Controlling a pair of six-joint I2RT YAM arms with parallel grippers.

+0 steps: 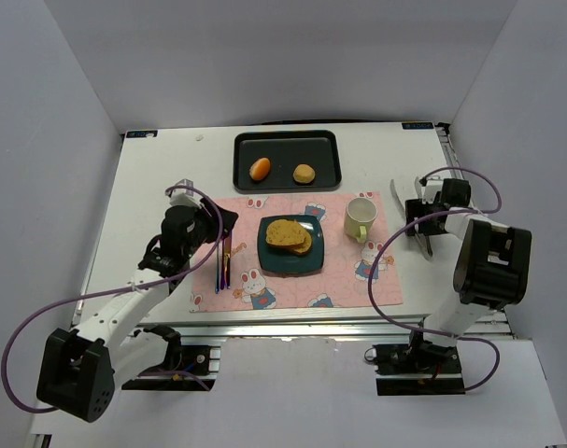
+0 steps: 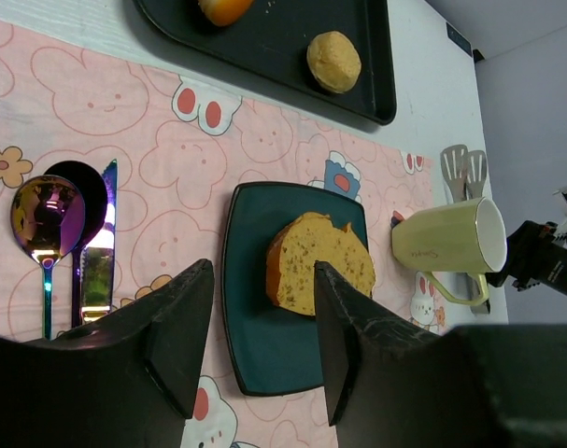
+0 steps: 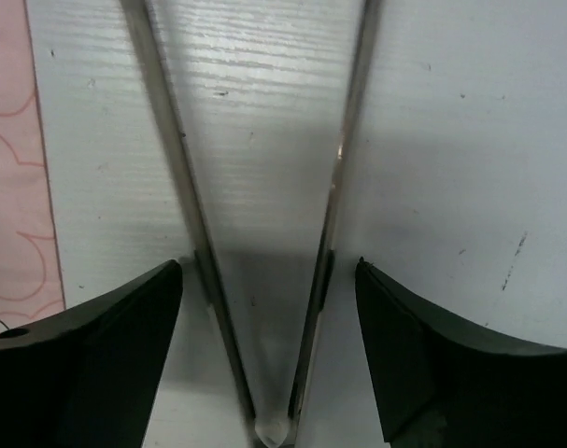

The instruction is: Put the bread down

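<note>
Two toasted slices of bread [image 1: 290, 235] lie stacked on a dark teal square plate [image 1: 306, 264] in the middle of the pink placemat [image 1: 348, 280]. My left gripper [image 1: 222, 224] hovers left of the plate, open and empty. Its wrist view shows the bread [image 2: 325, 261] on the plate [image 2: 255, 224] beyond the left gripper [image 2: 262, 271]. My right gripper [image 1: 416, 207] is over the white table at the right, open. In its wrist view, metal tongs [image 3: 334, 187] lie on the table between the spread fingers of the right gripper [image 3: 268, 266], and neither finger touches them.
A black tray [image 1: 288, 140] at the back holds an orange bun [image 1: 260, 168] and a pale roll [image 1: 304, 174]. A cream mug [image 1: 360, 218] stands right of the plate. A spoon and a knife [image 1: 223, 261] lie on the placemat's left side.
</note>
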